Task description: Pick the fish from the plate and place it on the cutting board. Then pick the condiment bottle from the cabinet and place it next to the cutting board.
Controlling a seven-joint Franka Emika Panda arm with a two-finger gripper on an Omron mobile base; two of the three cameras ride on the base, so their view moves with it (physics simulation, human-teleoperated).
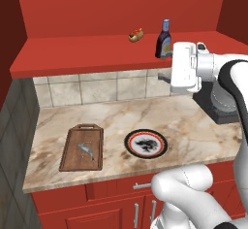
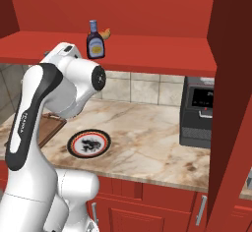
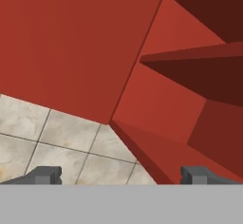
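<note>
The small silvery fish lies on the dark-brown cutting board at the counter's left. To the board's right, the black-rimmed plate holds nothing but its black motif. The condiment bottle, dark with a light blue cap, stands upright on the red cabinet shelf. My white hand hovers just right of and below the bottle, in front of the shelf's front edge, not touching it. In the hand view my gripper is open with nothing between its tips, facing wall tiles and the shelf's red underside.
A small yellow-and-red hot dog sits on the shelf left of the bottle. A black appliance stands on the marble counter at the right. A red cabinet wall rises along the right side.
</note>
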